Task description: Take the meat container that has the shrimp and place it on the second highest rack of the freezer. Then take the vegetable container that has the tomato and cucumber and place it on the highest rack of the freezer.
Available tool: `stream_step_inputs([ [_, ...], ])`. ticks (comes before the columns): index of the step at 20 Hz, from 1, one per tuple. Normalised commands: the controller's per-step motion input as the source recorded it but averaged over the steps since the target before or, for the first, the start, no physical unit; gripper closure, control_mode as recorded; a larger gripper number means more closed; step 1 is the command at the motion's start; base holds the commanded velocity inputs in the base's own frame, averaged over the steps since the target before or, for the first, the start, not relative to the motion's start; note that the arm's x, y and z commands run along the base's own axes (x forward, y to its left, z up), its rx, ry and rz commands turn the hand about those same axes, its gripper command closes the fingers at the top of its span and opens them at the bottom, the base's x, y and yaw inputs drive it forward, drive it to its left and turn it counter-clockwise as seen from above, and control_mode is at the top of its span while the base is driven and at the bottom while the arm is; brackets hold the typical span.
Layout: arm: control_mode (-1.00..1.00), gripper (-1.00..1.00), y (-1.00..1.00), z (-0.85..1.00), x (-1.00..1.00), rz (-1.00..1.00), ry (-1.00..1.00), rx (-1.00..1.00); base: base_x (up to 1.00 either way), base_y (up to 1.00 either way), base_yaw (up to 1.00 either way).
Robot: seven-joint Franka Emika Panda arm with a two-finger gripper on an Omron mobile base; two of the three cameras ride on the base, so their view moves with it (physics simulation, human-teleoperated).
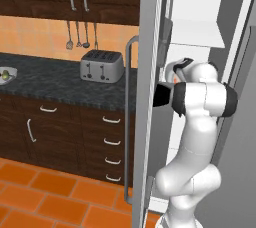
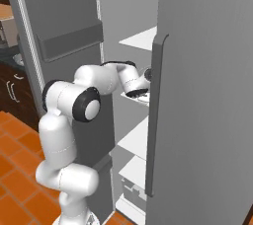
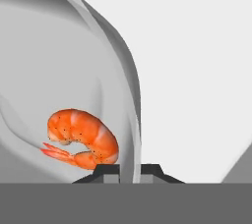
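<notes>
Claw: two dark tips pinched together on the thin rim of the tub, seen in the hand view.
Tub: smooth, rounded, pale grey-white wall; held inside the freezer just above a white rack; which rack, hard to tell.
Shrimp: curled, glossy orange with dark specks, lying in the tub's bottom.
Freezer: silver-grey, door open, long grey handle, flat white shelves inside.
In the way: the door edge and a grey door bin stand close beside the arm.
Around: dark speckled counter with a steel toaster, utensils hanging on an orange tiled wall, dark wood drawers, orange floor tiles.
Writing: none readable.
</notes>
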Motion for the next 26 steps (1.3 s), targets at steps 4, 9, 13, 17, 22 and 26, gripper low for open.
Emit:
stream_step_inputs([
  [4, -1.00, 1.00, 0.00, -0.14, 0.18, 0.00, 0.01, 0.00, 0.00, 0.00, 0.00],
  [9, -1.00, -1.00, 0.00, -0.01, 0.23, -0.01, 0.00, 0.00, 0.00, 0.00, 0.00],
  [13, -1.00, -1.00, 0.00, 0.10, 0.00, -0.01, -0.14, 0.00, 0.00, 0.00, 0.00],
  [17, -1.00, -1.00, 0.08, 0.34, -0.10, 0.00, -0.24, 0.00, 0.00, 0.00, 0.00],
  [22, -1.00, -1.00, 0.11, 0.49, -0.25, 0.00, -0.14, 0.00, 0.00, 0.00, 0.00],
  [26, -1.00, -1.00, 0.18, 0.67, -0.14, 0.00, -0.01, -0.03, 0.00, 0.00, 0.00],
])
